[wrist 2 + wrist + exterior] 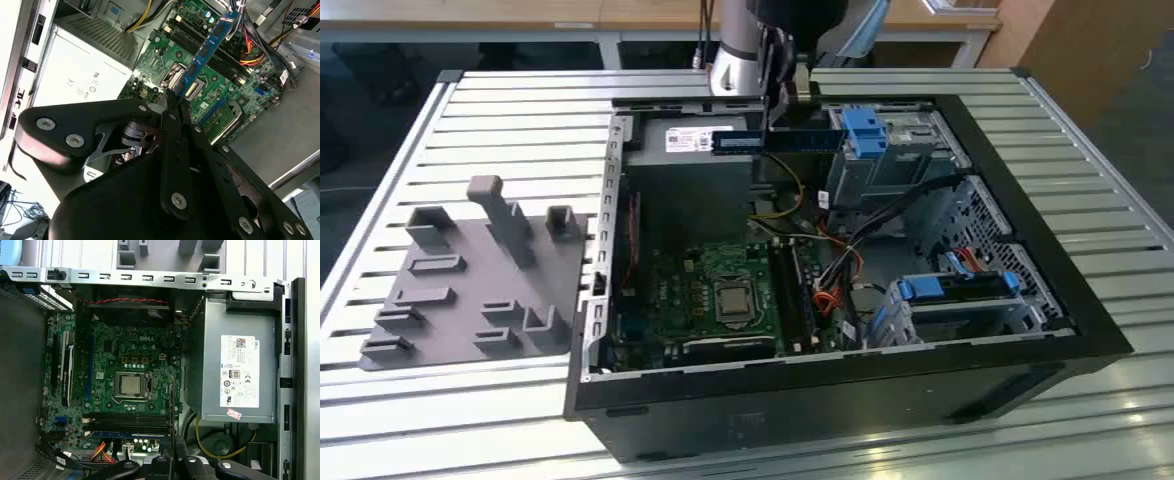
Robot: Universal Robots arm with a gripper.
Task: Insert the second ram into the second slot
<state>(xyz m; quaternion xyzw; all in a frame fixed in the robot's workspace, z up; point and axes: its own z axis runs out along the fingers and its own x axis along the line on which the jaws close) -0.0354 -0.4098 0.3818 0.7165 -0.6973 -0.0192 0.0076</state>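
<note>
The second ram (206, 50) is clamped in the gripper (171, 97) above the case's (854, 410) far side — if lowered askew, it could be jammed and its contacts bent.

Black hinged jaws studded with silver screws (179, 200), silver-grey arm (736, 62).

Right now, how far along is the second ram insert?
Done: second ram picked up, gripper shut on it. In hand: it hangs over the open case, not touching the motherboard. Left: seating it; dark slots look empty beside a blue strip, possibly a seated stick.
</note>
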